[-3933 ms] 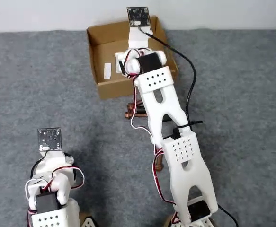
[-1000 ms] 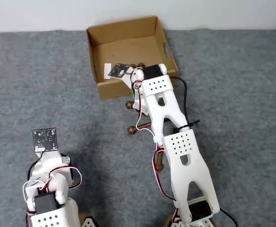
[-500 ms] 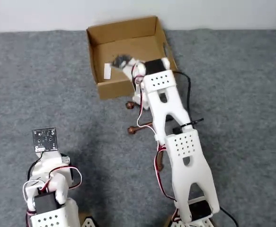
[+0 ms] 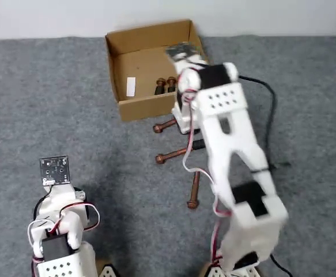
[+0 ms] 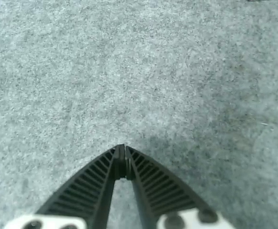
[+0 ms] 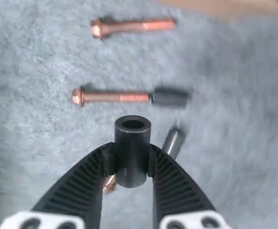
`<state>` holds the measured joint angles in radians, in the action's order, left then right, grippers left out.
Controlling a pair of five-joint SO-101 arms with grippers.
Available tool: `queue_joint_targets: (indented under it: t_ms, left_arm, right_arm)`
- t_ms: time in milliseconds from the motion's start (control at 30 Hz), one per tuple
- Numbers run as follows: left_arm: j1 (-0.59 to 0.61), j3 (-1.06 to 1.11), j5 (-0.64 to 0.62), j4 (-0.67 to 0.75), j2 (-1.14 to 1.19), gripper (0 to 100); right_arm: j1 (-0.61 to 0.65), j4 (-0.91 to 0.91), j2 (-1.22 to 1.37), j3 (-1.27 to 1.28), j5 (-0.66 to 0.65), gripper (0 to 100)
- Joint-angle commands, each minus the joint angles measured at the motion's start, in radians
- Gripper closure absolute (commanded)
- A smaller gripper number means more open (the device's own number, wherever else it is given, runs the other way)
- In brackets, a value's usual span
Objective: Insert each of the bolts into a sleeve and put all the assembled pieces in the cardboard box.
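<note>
while right gripper (image 6: 130, 161) pinches sleeve (image 6: 132, 138) near cardboard box (image 4: 138, 108) wall; left gripper (image 5: 124, 163) pressed together over carpet (image 5: 139, 71)

Two bolts (image 4: 165, 85) in cardboard box (image 4: 147, 36); sleeve (image 6: 131, 152) between fingers (image 6: 81, 181).

Two assembled pieces (image 4: 165, 85) lie in the cardboard box (image 4: 150, 34); three bolts (image 4: 194, 189) lie on the carpet (image 4: 70, 115) before it; a sleeve (image 6: 169, 98) abuts the middle bolt (image 4: 173, 154) at its tip.

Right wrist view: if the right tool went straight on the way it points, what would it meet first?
Probably the nearer bolt, lying across its path. The right tool, shut on a black sleeve, points toward it. Depth is unclear, so the carpet might come first.
</note>
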<state>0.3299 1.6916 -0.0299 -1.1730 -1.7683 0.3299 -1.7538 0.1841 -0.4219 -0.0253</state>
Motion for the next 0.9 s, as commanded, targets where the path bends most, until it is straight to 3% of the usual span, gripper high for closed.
queue_joint_targets:
  t_ms: [0,167,333,633,867]
  left_arm:
    - [0.003,-0.005,-0.011,0.006,0.000,100]
    - [0.000,-0.005,-0.011,0.005,0.000,100]
    - [-0.002,-0.005,-0.011,0.003,-0.002,99]
    - [0.003,-0.013,-0.006,0.009,-0.005,99]
    - [-0.034,-0.117,-0.005,0.003,0.002,99]
  right_arm:
    - [-0.048,-0.042,-0.228,0.155,0.158,98.9]
    - [-0.088,-0.038,-0.472,0.445,0.331,98.9]
    - [-0.180,0.090,-0.748,0.738,0.471,98.9]
    - [-0.306,0.335,-1.287,1.232,0.436,98.9]
    - [-0.364,0.358,-1.632,1.455,0.325,98.9]
